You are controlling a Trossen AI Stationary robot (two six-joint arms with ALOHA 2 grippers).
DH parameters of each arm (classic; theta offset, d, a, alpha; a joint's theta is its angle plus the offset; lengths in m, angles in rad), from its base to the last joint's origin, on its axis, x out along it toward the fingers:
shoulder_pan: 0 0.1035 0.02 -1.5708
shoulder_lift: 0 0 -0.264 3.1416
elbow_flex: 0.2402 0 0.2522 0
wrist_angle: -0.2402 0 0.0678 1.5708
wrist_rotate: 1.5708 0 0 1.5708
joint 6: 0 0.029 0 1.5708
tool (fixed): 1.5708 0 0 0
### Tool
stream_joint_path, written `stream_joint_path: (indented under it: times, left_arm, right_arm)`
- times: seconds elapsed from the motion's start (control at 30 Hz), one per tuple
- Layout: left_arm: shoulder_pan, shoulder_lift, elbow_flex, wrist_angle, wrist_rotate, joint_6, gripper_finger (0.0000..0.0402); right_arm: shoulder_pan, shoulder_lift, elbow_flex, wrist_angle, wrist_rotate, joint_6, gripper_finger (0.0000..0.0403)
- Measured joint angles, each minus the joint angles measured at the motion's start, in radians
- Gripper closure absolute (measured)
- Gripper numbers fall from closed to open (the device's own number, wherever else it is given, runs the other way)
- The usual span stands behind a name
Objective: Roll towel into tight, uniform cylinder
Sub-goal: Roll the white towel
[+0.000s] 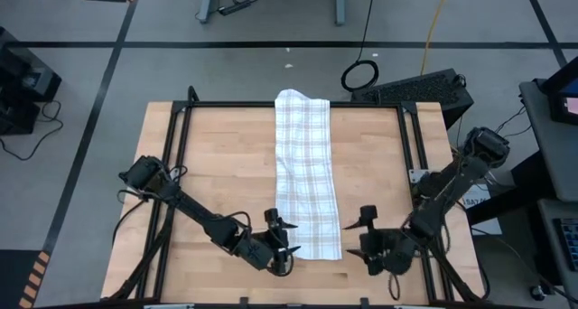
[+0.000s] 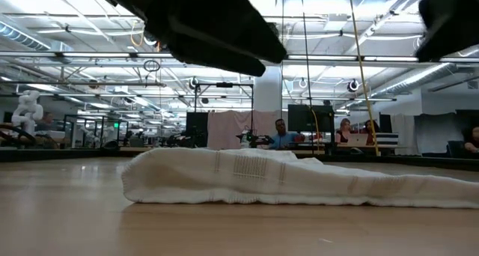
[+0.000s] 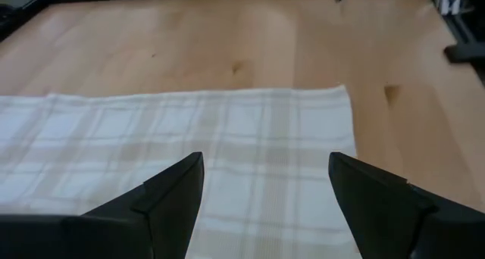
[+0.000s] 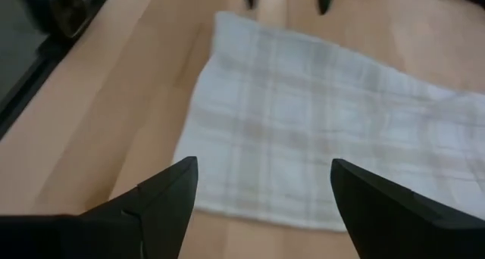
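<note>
So I've got the towel (image 1: 304,175) laid out flat as a long strip down the middle of the tabletop (image 1: 217,164), far end right up at the back rail, near end down by me. Nothing is rolled yet as far as I can tell, though the low view shows the cloth a bit humped and rumpled rather than dead flat.

Both arms are moving at the near end, one on each side. Left gripper (image 1: 282,239) sits just beside the near left corner, right gripper (image 1: 365,232) just off the near right corner. Jaws spread wide on both, holding nothing; each wrist view looks between the fingers onto the checked cloth.

I'd call this the setup for the first pinch: grab the two near corners, then fold that edge over to start the roll. The next move needs both sides coming down level and together, otherwise I reckon the first turn goes crooked and the cylinder ends up cone-shaped. Thin cloth too, so the pinch has to catch the very edge.
</note>
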Motion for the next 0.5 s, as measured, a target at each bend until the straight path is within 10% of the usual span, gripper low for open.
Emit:
stream_joint_path:
  times: [0.5]
  left_arm:
    - [-0.042, -0.001, 0.0, -0.035, 0.016, -0.025, 0.0114]
  right_arm:
    - [0.213, 0.0, 0.0, -0.202, 0.031, 0.254, 0.011]
